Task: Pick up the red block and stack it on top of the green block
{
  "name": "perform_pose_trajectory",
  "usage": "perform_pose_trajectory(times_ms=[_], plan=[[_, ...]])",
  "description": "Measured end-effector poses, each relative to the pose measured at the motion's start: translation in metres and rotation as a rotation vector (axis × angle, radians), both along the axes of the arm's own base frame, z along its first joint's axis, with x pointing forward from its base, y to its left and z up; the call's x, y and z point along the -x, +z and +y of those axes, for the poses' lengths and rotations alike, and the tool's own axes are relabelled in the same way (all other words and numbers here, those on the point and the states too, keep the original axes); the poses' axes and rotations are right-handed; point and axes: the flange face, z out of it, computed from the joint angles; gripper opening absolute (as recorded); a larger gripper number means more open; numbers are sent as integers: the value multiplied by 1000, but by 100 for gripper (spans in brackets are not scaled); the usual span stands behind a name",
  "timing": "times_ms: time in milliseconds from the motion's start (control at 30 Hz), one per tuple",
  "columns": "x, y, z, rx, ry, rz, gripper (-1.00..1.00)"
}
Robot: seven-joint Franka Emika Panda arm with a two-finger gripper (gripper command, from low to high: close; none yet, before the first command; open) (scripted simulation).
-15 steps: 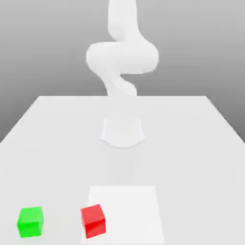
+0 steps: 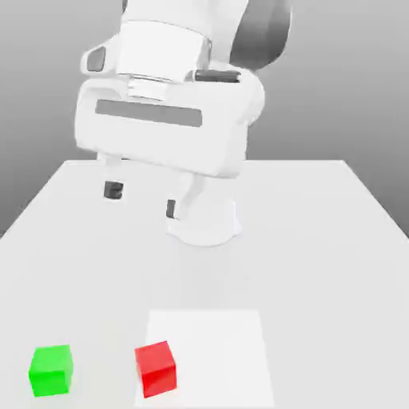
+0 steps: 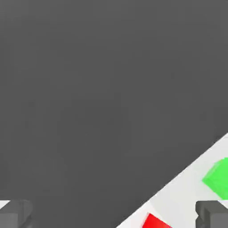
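Observation:
The red block (image 2: 155,368) sits near the table's front edge, on the corner of a pale square patch (image 2: 212,355). The green block (image 2: 51,370) rests to the exterior view's left of it, about a cube-width gap apart. My gripper (image 2: 142,200) hangs high above the table, near its front edge, with its two dark fingertips (image 2: 113,190) spread wide and nothing between them. In the hand view the fingertips (image 3: 213,213) frame parts of the red block (image 3: 155,221) and green block (image 3: 218,178).
The arm's round base (image 2: 204,224) stands at the table's middle. The white table (image 2: 319,240) spreads flat around it, with its front edge close to the blocks.
The arm's hand has swung forward and down into the exterior view, its fingers now over the table near its front edge. Neither block has moved.

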Motion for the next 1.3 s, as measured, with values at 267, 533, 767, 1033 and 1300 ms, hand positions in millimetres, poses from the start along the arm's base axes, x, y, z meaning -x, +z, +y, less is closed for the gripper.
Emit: perform_pose_trajectory(times_ms=[267, 533, 767, 1033, 1300], plan=[[21, -145, -17, -163, -337, 172, 0], [29, -234, -16, -204, -413, 209, -100], [28, -226, -16, -205, -414, 206, -100], [30, -153, -111, -220, -586, 191, -100], [40, -196, -175, -234, -699, 179, 100]])
